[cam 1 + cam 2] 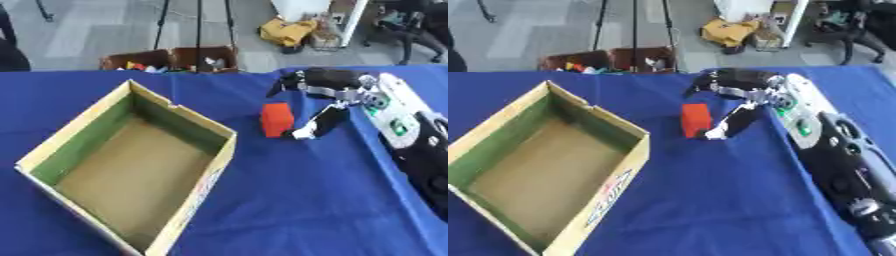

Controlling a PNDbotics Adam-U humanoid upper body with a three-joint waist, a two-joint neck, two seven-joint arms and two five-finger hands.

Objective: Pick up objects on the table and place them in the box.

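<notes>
One object shows on the blue bench (pixel 289 200): an orange block (pixel 276 120) standing just right of centre in the frame, outside the cardboard box (pixel 214 131) that fills the left half. The box's floor looks bare, so by this evidence nothing is placed yet and the whole pick-and-carry is ahead. The right hand (pixel 331 100) reaches in from the right edge, its fingers spread on either side of the block: one fingertip is held above the cloth, in front of the block's lower right corner, the rest arch above and behind it, and they are not closed on it. I judge this the approach to a grasp. The left hand appears in neither view. The right eye view shows more of the right forearm toward the lower right corner; the left eye view shows more of the box's near corner.
</notes>
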